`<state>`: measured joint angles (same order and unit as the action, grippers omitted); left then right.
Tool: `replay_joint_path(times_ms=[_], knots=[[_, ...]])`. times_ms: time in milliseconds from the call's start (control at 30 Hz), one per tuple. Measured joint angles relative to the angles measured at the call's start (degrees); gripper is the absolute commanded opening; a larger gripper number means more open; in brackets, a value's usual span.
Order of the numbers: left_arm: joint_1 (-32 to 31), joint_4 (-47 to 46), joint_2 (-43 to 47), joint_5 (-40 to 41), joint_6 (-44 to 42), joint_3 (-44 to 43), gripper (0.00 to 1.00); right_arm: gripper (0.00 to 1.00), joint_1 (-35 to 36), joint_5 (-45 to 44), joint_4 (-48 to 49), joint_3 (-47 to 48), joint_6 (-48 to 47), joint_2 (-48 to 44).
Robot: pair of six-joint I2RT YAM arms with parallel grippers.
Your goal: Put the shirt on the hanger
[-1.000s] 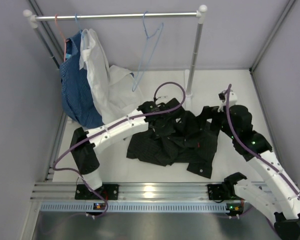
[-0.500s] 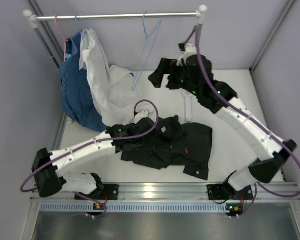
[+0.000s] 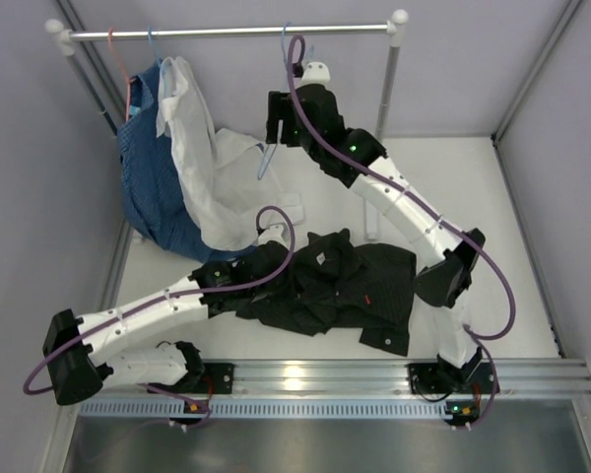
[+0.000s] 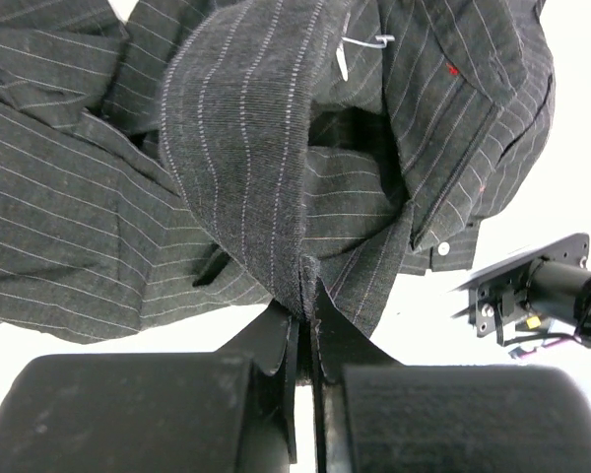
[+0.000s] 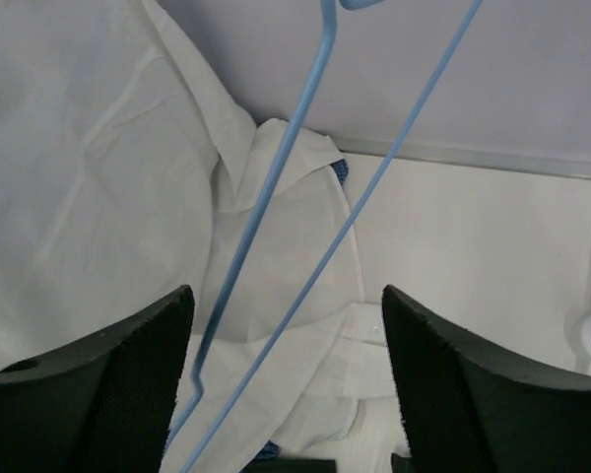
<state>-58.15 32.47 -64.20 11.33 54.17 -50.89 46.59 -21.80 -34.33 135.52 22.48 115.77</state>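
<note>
Left gripper point(image 4: 303, 296) low near the table front, jaws pinched on a fold of the shirt point(image 3: 360, 286), pinch clear only in left wrist view, shirt crumpled mid-table, right gripper point(image 5: 284, 296) raised, jaws wide, wires of the hanger point(image 5: 266, 197) between them in right wrist view only.

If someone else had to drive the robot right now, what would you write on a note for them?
Left gripper: shut on a fold of the shirt, which lies crumpled on the table.
Right gripper: open, up at the hanger, with its wires between the fingers but not gripped.
Hanger: bare, hanging on the rail beside the white shirt.
Done: shirt pinched.
Left to do: grab the hanger, then get the shirt onto it.
</note>
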Motion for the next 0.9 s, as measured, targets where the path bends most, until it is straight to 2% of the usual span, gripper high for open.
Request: replay_joint_path(times_ms=[100,167,267,400,633,900], knots=[[0.00,-0.26,0.00,-1.16,-0.39,0.24,0.00,0.59,-0.44,-1.38,-0.61,-0.68,-1.99,1.51],[0.00,-0.57,0.07,-1.60,-0.59,0.42,0.00,0.57,-0.81,-1.73,-0.94,-2.58,-2.64,1.27],[0.00,-0.85,0.35,-2.14,-1.09,0.55,0.00,0.45,-1.55,-1.92,-0.87,-7.43,-3.52,-0.79],[0.00,-1.20,0.35,-2.89,-1.81,0.55,0.00,0.20,-3.06,-0.24,-0.50,-15.91,-4.17,-6.64],[0.00,-1.25,0.35,-3.63,-2.12,0.55,0.00,0.16,-9.60,7.87,0.85,-21.29,-5.33,-12.68],[0.00,-1.27,0.33,-4.04,-2.34,0.55,0.00,0.19,-13.00,15.69,0.94,-21.55,-7.96,-12.83]])
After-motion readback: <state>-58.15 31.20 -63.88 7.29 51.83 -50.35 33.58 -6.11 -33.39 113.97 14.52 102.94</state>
